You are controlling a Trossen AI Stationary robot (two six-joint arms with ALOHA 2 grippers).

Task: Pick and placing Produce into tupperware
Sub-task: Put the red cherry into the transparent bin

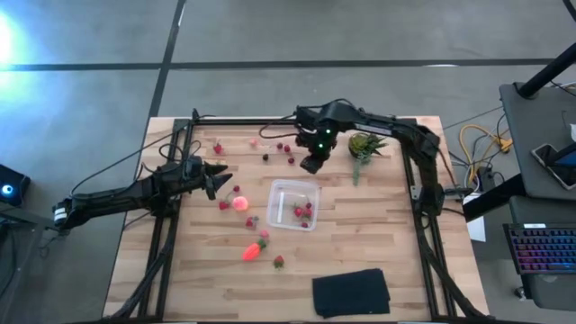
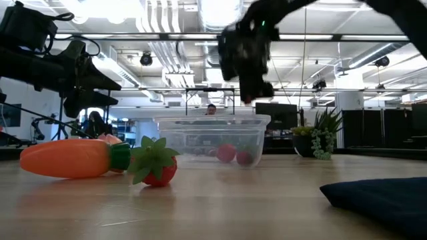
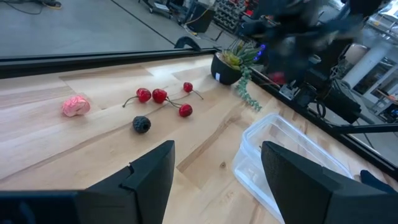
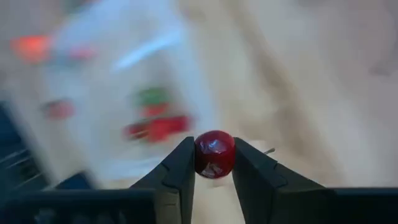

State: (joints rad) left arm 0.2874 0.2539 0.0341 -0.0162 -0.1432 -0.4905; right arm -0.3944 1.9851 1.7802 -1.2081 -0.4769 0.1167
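The clear tupperware [image 1: 294,203] sits mid-table with a few red berries [image 1: 303,212] inside; the low view shows it [image 2: 213,139] too. Loose cherries [image 3: 160,96], a dark berry [image 3: 141,124] and a pink piece [image 3: 76,106] lie toward the far edge. The orange carrot [image 2: 67,157] and a strawberry [image 2: 157,167] lie near the pink-orange fruit [image 1: 239,203]. My right gripper [image 4: 214,163] hovers above the table just beyond the tupperware's far side, shut on a dark-red cherry [image 4: 214,153]. My left gripper [image 3: 216,171] is open, left of the tupperware. My right gripper pinches the round dark-red cherry [image 4: 214,153] between its two fingertips [image 4: 180,163], one finger on each side. The cherry is lifted clear of the table, with the tupperware below and ahead of it.
A spiky green potted plant [image 1: 364,147] stands at the far right, close to my right arm. A black folded cloth [image 1: 351,292] lies at the near edge. Black frame rails run along the table's left and right sides.
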